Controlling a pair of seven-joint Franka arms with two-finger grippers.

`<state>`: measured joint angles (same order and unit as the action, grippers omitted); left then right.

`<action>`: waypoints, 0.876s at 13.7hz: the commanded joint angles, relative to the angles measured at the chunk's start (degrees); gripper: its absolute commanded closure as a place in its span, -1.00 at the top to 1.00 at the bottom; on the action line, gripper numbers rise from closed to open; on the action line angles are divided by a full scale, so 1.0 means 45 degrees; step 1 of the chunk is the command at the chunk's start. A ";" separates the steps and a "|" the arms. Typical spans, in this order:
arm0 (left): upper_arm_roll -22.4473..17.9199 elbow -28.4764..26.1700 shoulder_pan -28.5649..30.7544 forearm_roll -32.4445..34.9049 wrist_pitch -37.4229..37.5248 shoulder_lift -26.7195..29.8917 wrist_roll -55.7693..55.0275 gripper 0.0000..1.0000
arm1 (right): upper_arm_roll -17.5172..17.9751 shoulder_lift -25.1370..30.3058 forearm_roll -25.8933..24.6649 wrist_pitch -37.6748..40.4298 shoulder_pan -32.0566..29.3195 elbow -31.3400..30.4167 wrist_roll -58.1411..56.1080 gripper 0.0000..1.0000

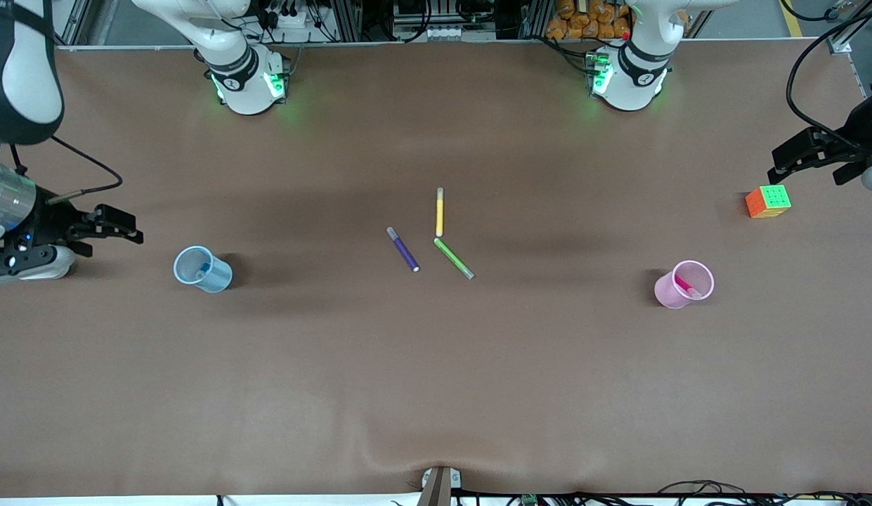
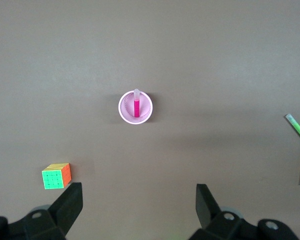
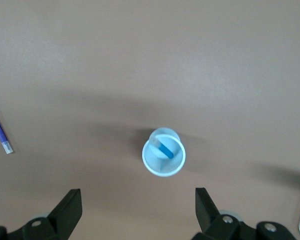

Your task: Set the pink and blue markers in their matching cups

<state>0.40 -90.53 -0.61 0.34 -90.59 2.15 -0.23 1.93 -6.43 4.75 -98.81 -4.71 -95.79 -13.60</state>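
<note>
Nearest the front camera of all the things on the table [image 1: 436, 393] stand the two cups, well apart from each other. The pink cup [image 1: 683, 284] sits toward the left arm's end with the pink marker [image 1: 686, 287] leaning inside it, seen from above in the left wrist view as a magenta stick with a pale tip resting against the cup wall [image 2: 136, 107]. The blue cup [image 1: 202, 269] sits toward the right arm's end, and the blue marker [image 3: 166, 148] lies slanted inside it. Between the cups, a little farther from the camera, lie the spare markers: the green marker [image 1: 454, 258] and the purple marker [image 1: 403, 249], then the yellow marker [image 1: 440, 211] farther still, its end close to the green one. A colour cube [image 1: 767, 202] rests near the left arm's end, farther from the camera than the pink cup. The left gripper [image 1: 818, 156] hangs over the table edge by the cube, fingers spread and empty; the right gripper [image 1: 105, 225] hangs over its own end of the table beside the blue cup, likewise spread and empty. By my judgement both placements are done and nothing remains but for the arms to wait.
</note>
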 commanded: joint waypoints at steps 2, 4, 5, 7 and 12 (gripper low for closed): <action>0.0008 0.0196 -0.0020 -0.0057 0.0209 -0.0107 0.0052 1.00 | -0.0017 0.0119 -0.0470 0.2342 0.0207 0.1887 0.1924 1.00; 0.0008 0.0196 -0.0020 -0.0076 0.0209 -0.0107 0.0052 1.00 | 0.0002 0.0390 -0.0431 0.3030 0.0110 0.2087 0.2103 1.00; 0.0008 0.0196 -0.0020 -0.0076 0.0209 -0.0107 0.0052 1.00 | -0.0037 0.0799 -0.0431 0.3186 0.0109 0.1971 0.2123 1.00; 0.0008 0.0196 -0.0001 -0.0076 0.0228 -0.0107 0.0071 1.00 | -0.0095 0.1172 -0.0431 0.3830 0.0109 0.1950 0.2123 1.00; 0.0008 0.0196 0.0000 -0.0076 0.0209 -0.0127 0.0091 1.00 | -0.0135 0.1876 -0.0431 0.5002 0.0265 0.1950 0.3996 1.00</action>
<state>0.43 -90.54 -0.62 0.34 -90.49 1.99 -0.23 1.26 0.33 3.89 -77.94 -3.97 -86.38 1.11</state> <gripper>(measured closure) 0.000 0.000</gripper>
